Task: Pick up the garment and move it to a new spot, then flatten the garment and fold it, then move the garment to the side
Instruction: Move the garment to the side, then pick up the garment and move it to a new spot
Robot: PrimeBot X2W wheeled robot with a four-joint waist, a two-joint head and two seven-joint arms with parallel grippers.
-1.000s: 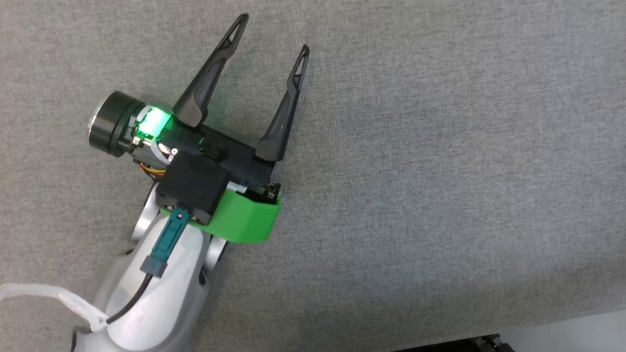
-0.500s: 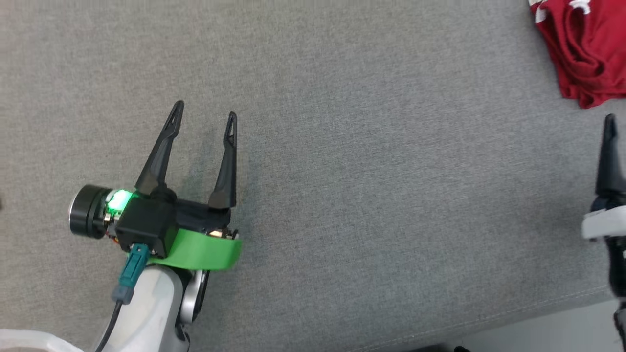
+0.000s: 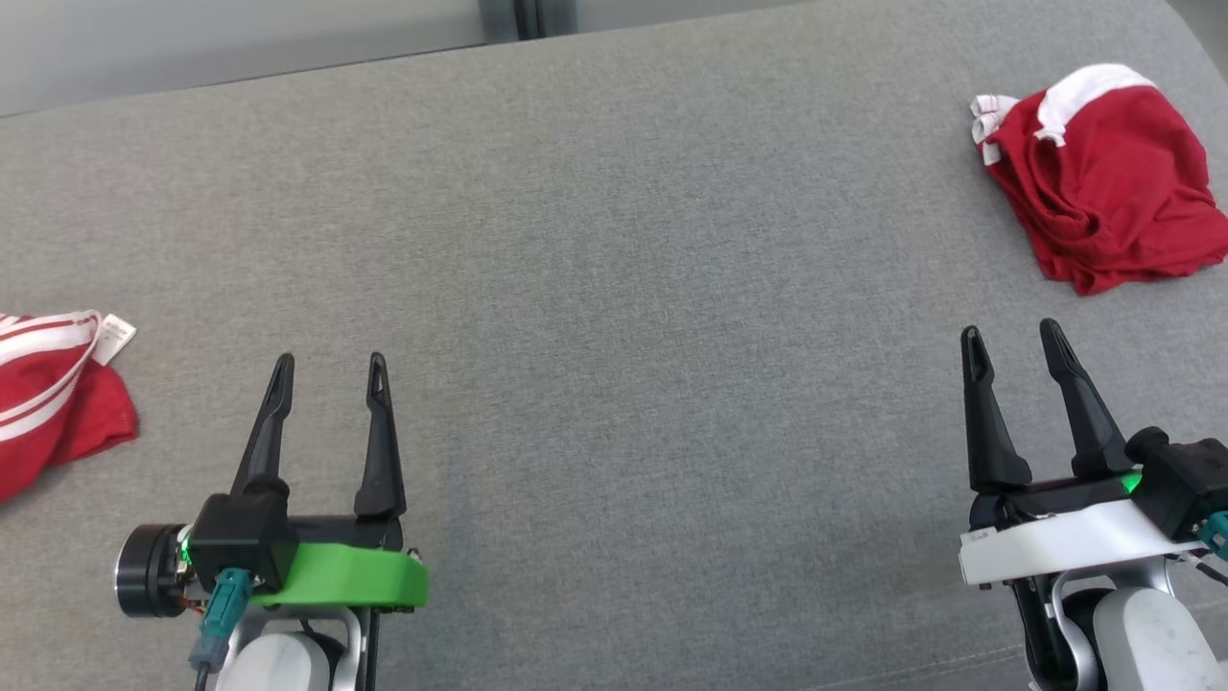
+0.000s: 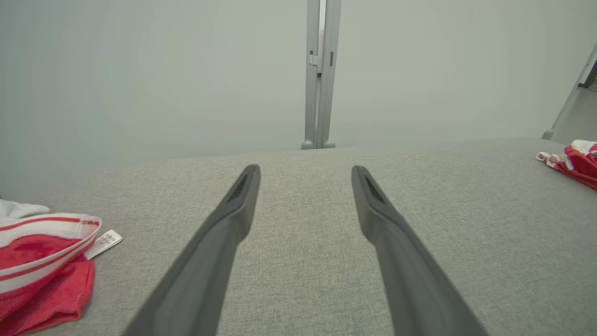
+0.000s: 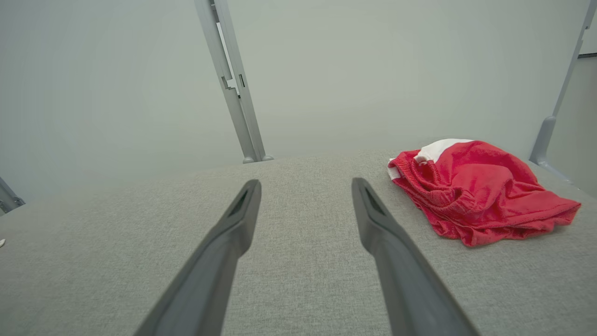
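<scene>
A crumpled red garment with white trim (image 3: 1103, 182) lies at the far right of the grey cloth surface (image 3: 624, 288); the right wrist view has this red garment (image 5: 475, 191) ahead and to the right of the fingers. My right gripper (image 3: 1012, 338) stands open near the front right, well short of it, holding nothing. At the lower left my left gripper (image 3: 328, 365) is open and empty too. A second red garment with white stripes (image 3: 48, 393) lies at the left edge, left of the left gripper, also in the left wrist view (image 4: 42, 261).
A grey post (image 3: 528, 14) rises behind the surface's far edge against a pale wall. The surface's front edge runs along the bottom right (image 3: 940, 672).
The head camera has swung up and right, so the whole picture has shifted. Both garments and the right gripper have come into view. The left gripper's fingers stand as far apart as before.
</scene>
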